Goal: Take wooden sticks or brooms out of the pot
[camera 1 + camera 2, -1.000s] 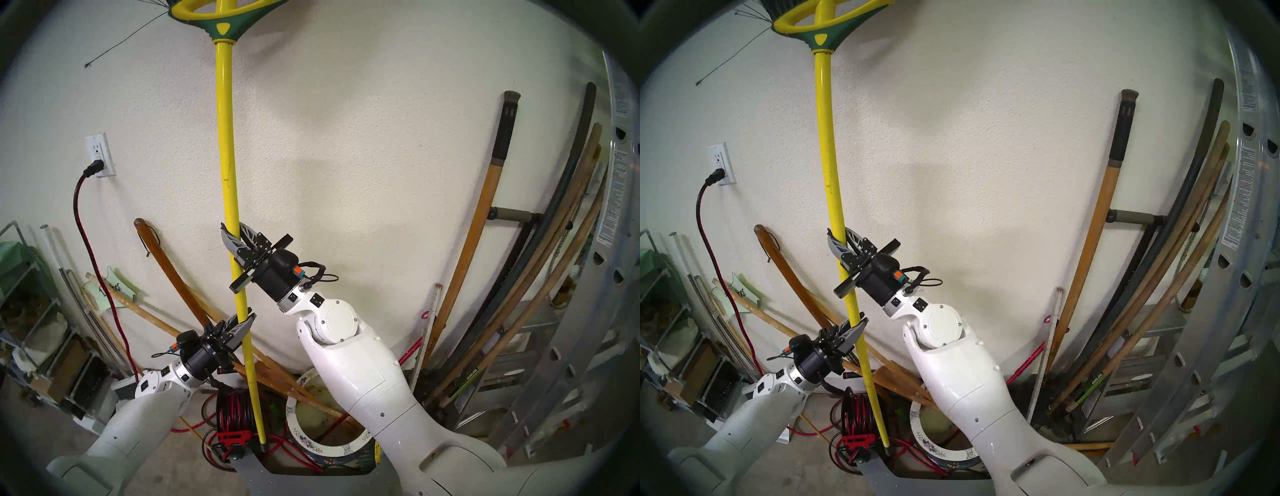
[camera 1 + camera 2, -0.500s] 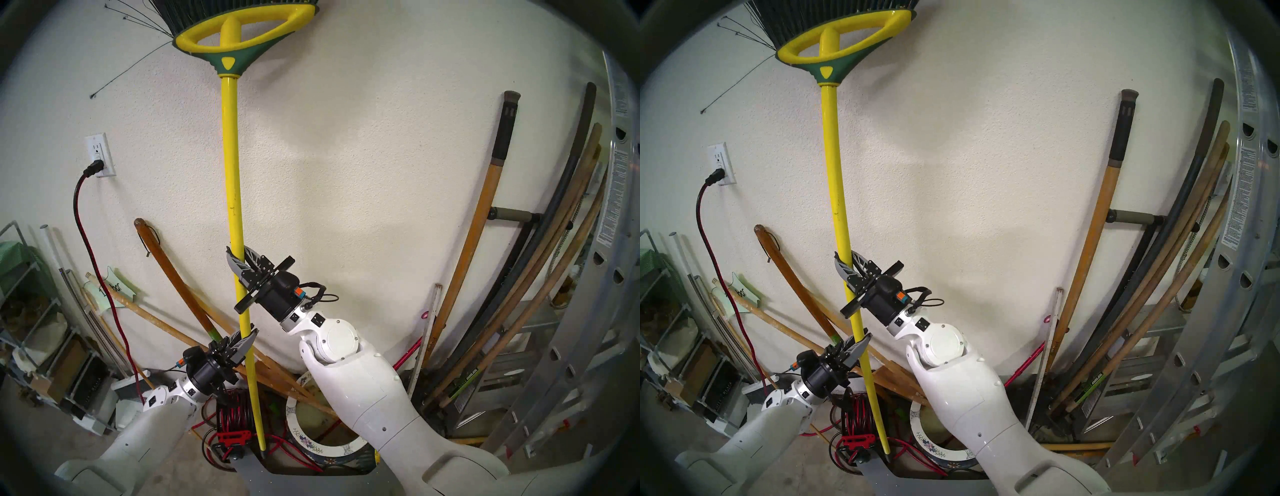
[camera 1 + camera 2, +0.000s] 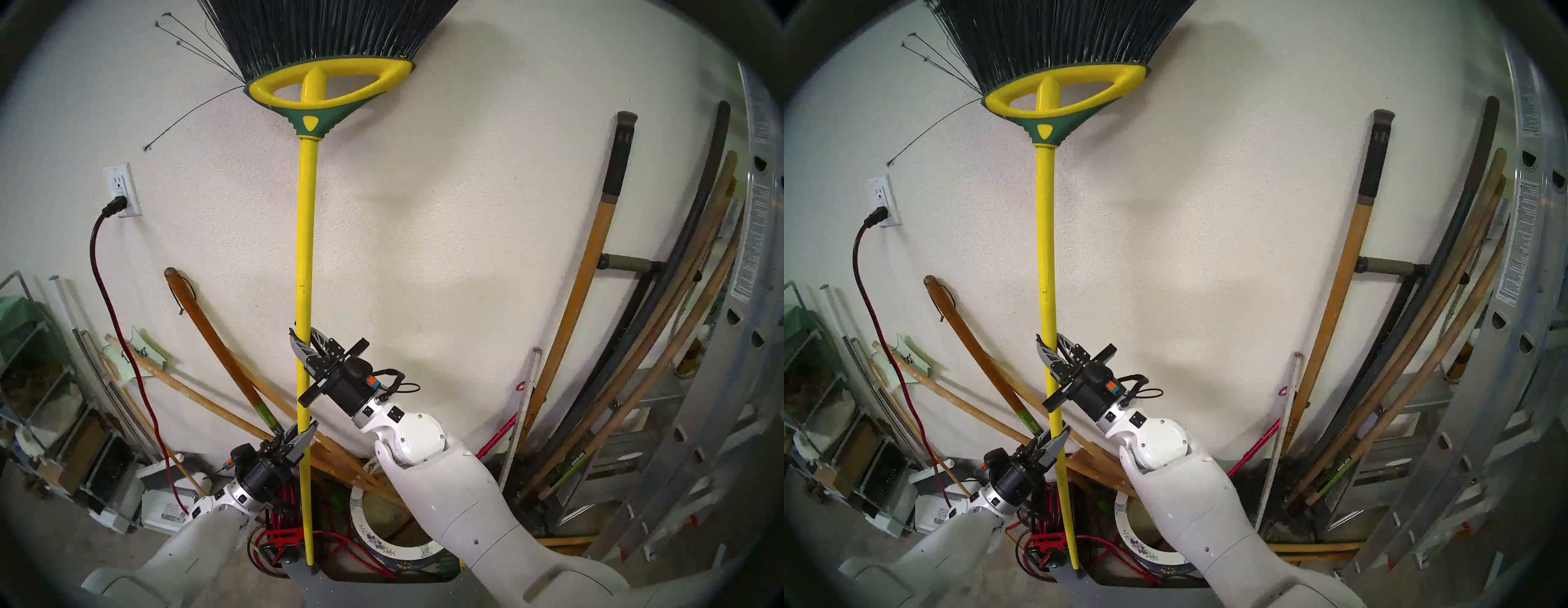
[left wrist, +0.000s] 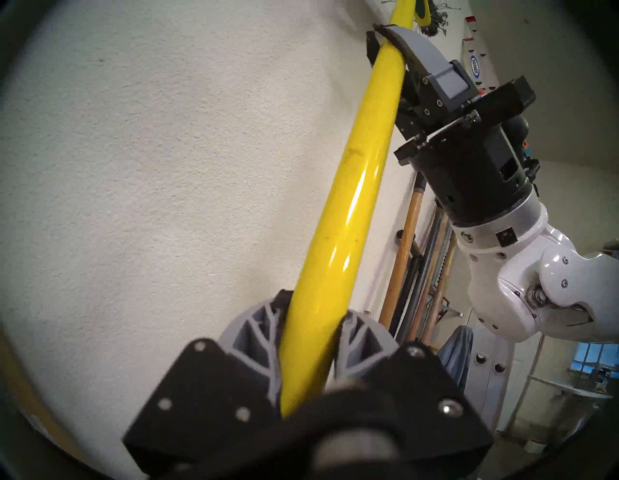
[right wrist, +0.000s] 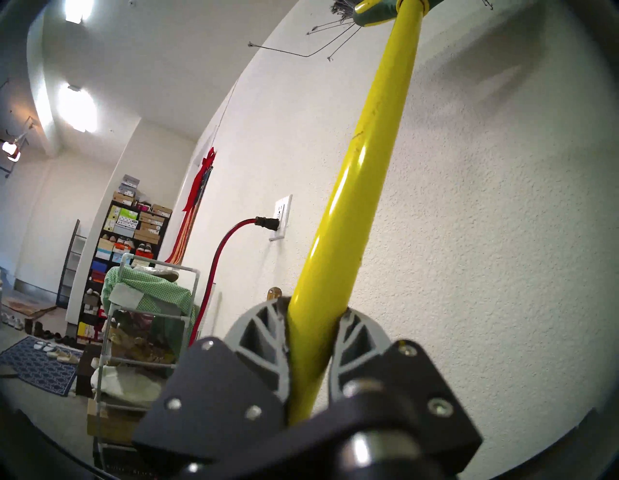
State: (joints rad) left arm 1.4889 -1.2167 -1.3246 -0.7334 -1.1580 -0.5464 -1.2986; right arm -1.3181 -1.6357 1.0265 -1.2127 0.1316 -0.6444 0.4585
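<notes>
The broom (image 3: 304, 254) stands nearly upright against the wall, with a yellow pole, a yellow-green head and dark bristles on top. My right gripper (image 3: 302, 344) is shut on the pole at mid-height. My left gripper (image 3: 309, 433) is shut on it lower down. Each wrist view shows the pole (image 4: 335, 251) (image 5: 351, 201) clamped between grey fingers. The pole's lower end (image 3: 312, 567) is outside the pot (image 3: 365, 535), to its left. Tan wooden sticks (image 3: 212, 403) lean left out of the pot; my right forearm hides where they enter it.
A red-and-black cable reel (image 3: 286, 509) stands just left of the pot, behind the pole's end. A red cord runs up to a wall outlet (image 3: 121, 191). Long-handled tools (image 3: 594, 297) and an aluminium ladder (image 3: 721, 382) lean at the right. A wire shelf (image 3: 34, 382) stands at the left.
Both grippers have come down and shifted right with the broom. Its head has dropped into view, bristles now showing, and the pole has swung from a lean to nearly vertical.
</notes>
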